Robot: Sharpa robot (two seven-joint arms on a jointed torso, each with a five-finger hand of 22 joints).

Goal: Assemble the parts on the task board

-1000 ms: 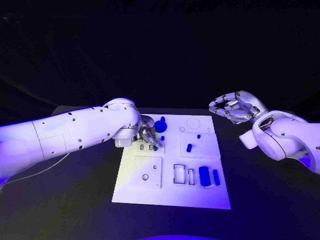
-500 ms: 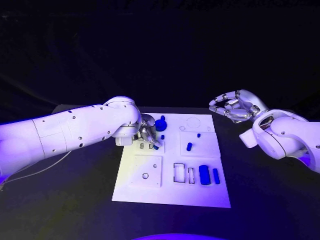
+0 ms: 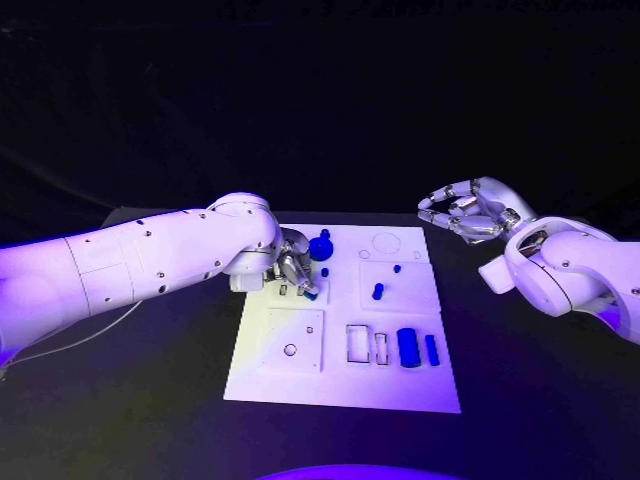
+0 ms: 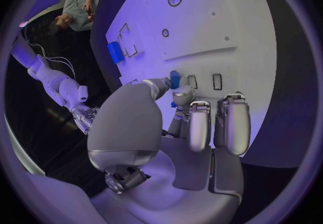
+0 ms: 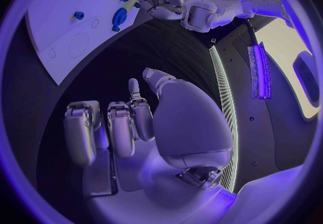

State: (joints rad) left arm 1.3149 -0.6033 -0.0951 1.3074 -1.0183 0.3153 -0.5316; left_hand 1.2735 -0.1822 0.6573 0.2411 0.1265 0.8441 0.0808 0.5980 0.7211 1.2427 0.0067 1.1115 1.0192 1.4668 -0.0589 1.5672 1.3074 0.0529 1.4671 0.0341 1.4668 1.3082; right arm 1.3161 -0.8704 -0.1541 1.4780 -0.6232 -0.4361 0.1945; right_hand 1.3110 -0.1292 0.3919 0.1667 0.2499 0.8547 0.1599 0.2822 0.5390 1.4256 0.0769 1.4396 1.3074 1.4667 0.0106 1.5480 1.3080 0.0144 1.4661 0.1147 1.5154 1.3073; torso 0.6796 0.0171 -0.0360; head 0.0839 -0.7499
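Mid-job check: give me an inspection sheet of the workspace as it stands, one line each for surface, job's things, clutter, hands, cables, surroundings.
Surface: black table, task board lying flat in the middle.
Job's things: blue parts on the board, a round one at the far end, a small one mid-board, two long ones at the near right.
Clutter: nothing seen.
Hands: left hand on the board's far left, pinching a small blue part over the slots; right hand raised off the board's far right corner, fingers curled in, holding nothing.
Cables: a thin one trailing under the left arm.
Surroundings: dark backdrop.
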